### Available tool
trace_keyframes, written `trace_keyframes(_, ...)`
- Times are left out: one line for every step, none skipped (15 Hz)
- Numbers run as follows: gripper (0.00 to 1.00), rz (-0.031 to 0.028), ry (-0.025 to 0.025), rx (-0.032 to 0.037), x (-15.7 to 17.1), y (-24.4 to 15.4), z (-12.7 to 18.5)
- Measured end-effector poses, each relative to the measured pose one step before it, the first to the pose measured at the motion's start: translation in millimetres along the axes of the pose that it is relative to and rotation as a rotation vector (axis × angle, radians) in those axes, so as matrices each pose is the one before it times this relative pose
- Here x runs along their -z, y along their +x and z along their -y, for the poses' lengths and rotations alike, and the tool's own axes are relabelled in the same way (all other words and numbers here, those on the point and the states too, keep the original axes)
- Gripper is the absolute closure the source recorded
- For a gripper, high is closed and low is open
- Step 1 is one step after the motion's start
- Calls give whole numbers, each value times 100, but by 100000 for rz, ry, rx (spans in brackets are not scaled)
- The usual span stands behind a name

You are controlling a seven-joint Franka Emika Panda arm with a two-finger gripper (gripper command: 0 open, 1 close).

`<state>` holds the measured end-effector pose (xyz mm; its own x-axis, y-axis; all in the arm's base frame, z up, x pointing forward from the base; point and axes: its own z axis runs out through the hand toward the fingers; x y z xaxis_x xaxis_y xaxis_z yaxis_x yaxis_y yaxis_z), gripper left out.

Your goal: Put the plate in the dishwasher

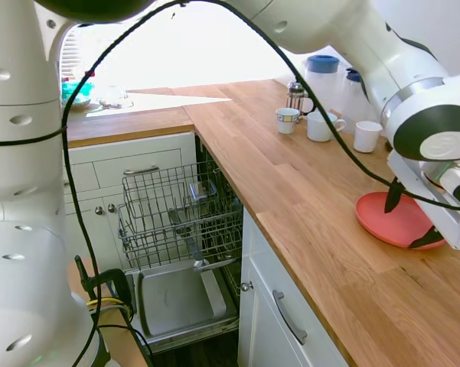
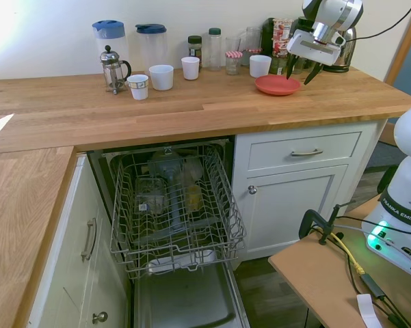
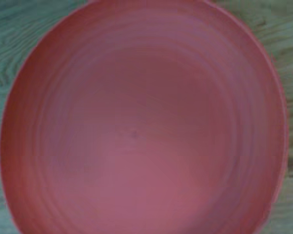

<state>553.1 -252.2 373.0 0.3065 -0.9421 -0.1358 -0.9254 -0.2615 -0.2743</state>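
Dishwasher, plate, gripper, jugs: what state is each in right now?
dishwasher: door down, rack pulled out.
plate: flat on the counter, empty, not gripped.
gripper: open, fingers spread above the plate.
jugs: upright, blue lids on.

Oak worktop (image 2: 191, 102), white cabinets (image 2: 297, 184), pale wall (image 2: 48, 34), bright daylight.
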Motion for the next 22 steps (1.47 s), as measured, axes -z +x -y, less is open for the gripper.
trace_keyframes(0, 454, 527, -473, -79, 550, -137)
trace_keyframes(0, 561, 222, -318, -245, 314, 32)
trace_keyframes(0, 865, 545, -398, -420, 99, 228)
trace_keyframes(100, 1117, 583, -482, -614, 83, 336)
trace_keyframes(100, 955, 529, -673, -593, 147, 227)
trace_keyframes(100, 1270, 1185, -1019, -474, 289, 66)
trace_keyframes(100, 1994, 1972, -902, -264, 299, -91)
trace_keyframes(100, 2188, 1967, -635, -39, 319, -293)
trace_keyframes(100, 1275, 1160, -537, 43, 423, -418)
trace_keyframes(100, 975, 759, -583, 143, 370, -391)
trace_keyframes(100, 634, 576, -393, 20, 251, -249)
trace_keyframes(100, 397, 259, -123, -153, 173, -164)
trace_keyframes(100, 383, 12, 64, -247, 74, -87)
trace_keyframes(100, 514, 265, -14, -268, 77, -86)
trace_keyframes(100, 532, 499, 34, -213, 107, -102)
trace_keyframes(100, 263, 58, -198, -132, 146, -147)
trace_keyframes(100, 289, 9, -220, -105, 149, -161)
trace_keyframes(100, 329, -13, -76, -67, 81, -108)
trace_keyframes(100, 201, 23, -34, -62, 35, -49)
trace_keyframes(100, 110, 15, 48, -45, 1, -10)
trace_keyframes(100, 41, 47, 62, -6, -8, 7)
trace_keyframes(100, 73, 7, 93, -8, -7, -1)
